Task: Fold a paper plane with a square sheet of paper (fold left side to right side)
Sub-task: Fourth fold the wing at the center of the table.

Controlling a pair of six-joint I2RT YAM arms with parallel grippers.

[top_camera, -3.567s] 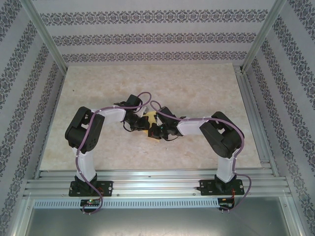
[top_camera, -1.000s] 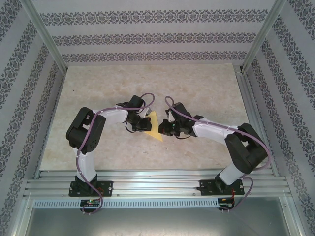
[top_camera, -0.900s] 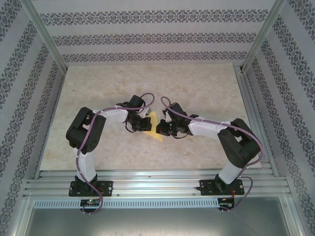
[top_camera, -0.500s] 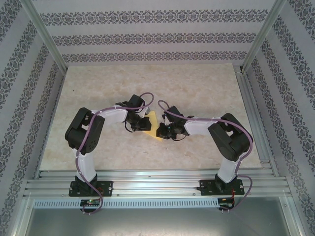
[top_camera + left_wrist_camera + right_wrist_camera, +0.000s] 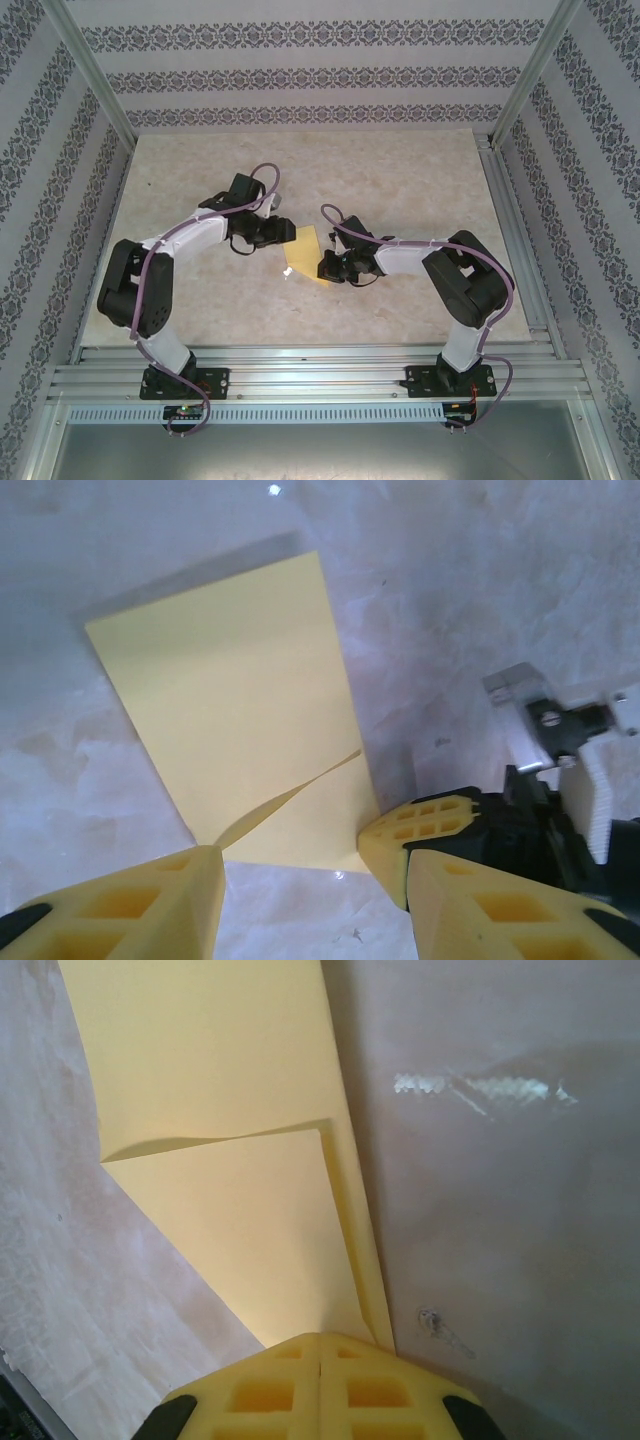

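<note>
Folded square sheet of paper, long axis near-to-far; left gripper released, right gripper clenched.

Yellow paper on marbled table

A: Surroundings?
B: Beige marbled tabletop, evenly lit. Walls on three sides: white wallpaper, dark floral bands.
A: Frame?
B: Aluminium posts rising from the far corners, slotted rails along the near edge.
</note>
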